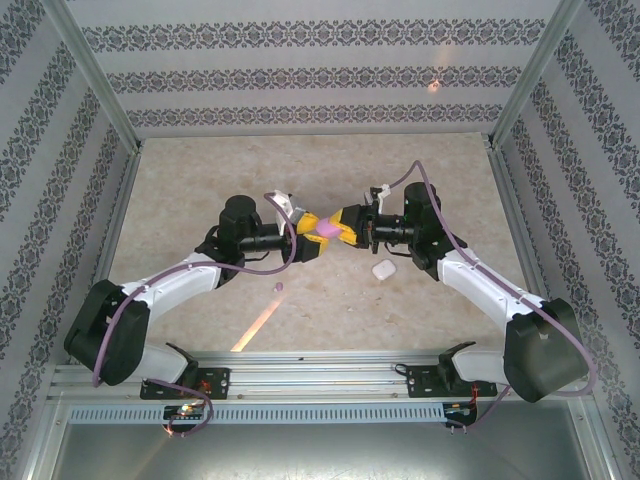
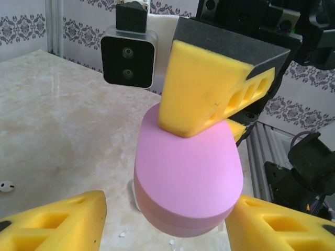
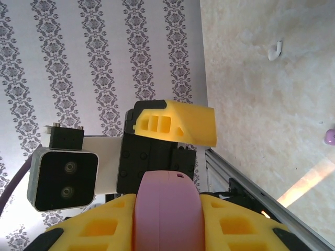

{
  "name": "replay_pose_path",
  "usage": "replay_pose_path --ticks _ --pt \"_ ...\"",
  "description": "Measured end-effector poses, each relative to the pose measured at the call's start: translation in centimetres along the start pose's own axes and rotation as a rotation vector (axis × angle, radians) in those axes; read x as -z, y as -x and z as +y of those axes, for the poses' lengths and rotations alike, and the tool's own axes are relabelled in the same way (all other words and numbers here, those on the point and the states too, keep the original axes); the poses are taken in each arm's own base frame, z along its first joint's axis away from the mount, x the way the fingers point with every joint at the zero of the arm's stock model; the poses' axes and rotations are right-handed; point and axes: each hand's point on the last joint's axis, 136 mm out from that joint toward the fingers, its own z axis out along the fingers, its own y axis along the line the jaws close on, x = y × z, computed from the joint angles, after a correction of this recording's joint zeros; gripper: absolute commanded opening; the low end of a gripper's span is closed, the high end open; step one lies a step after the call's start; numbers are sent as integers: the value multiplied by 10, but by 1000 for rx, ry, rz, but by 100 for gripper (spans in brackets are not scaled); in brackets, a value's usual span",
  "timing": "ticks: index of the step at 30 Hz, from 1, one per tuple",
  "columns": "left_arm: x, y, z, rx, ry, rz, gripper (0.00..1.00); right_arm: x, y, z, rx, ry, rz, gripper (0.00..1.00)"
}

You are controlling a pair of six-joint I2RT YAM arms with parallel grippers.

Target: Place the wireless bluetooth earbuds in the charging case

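Marbled tabletop [image 1: 200, 180]: right gripper [image 1: 345, 228] clamps the purple case [image 1: 326, 230]; left gripper [image 1: 308, 232] straddles it, jaws apart. Earbud [image 1: 278, 287] at seven o'clock seems light, slippery, tiny; pinch its rounded body.

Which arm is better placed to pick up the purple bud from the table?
Probably the left. Its jaws stand open on either side of the case, which the right jaws clamp. The bud lies on the left arm's side.
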Motion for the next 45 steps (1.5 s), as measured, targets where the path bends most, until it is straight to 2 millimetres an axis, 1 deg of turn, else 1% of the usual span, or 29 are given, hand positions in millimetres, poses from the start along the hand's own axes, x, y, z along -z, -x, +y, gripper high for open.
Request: replay_pose_path --ticks 2,6,10,13,19,20,23,28,32,35,38,39,41,45 --pt "-1 3 -1 -1 -11 -5 52 0 0 0 -4 1 -1 25" --pt "-2 10 -2 -15 -23 -28 51 0 0 1 -8 4 -2 26" --pt "-5 12 -2 -8 -38 -40 41 0 3 3 -7 9 -13 26" --pt "-6 12 -1 0 -44 -49 37 -1 6 3 -15 12 -26 26" --pt "-6 12 2 16 -44 -55 25 -1 9 2 -23 15 -40 29" --pt "-6 12 2 16 -44 -56 23 -1 9 2 -21 16 -41 31" --pt "-6 13 2 16 -45 -56 19 -2 9 3 -14 20 -40 42" --pt "-6 15 1 12 -46 -59 17 -8 -2 2 7 16 -1 59" --pt "-1 19 -5 2 -46 -58 16 -4 0 -1 28 1 -17 68" --pt "5 22 -12 -7 -44 -47 14 15 10 9 78 21 -93 70" --pt "12 23 -19 -15 -42 -29 14 40 15 29 197 47 -182 72" --pt "15 23 -22 -17 -41 -19 14 48 13 35 252 44 -205 72" --pt "20 21 -28 -18 -45 1 14 55 6 47 366 26 -218 72" --pt "26 16 -39 -5 -69 53 13 61 -16 73 651 -20 -201 73"
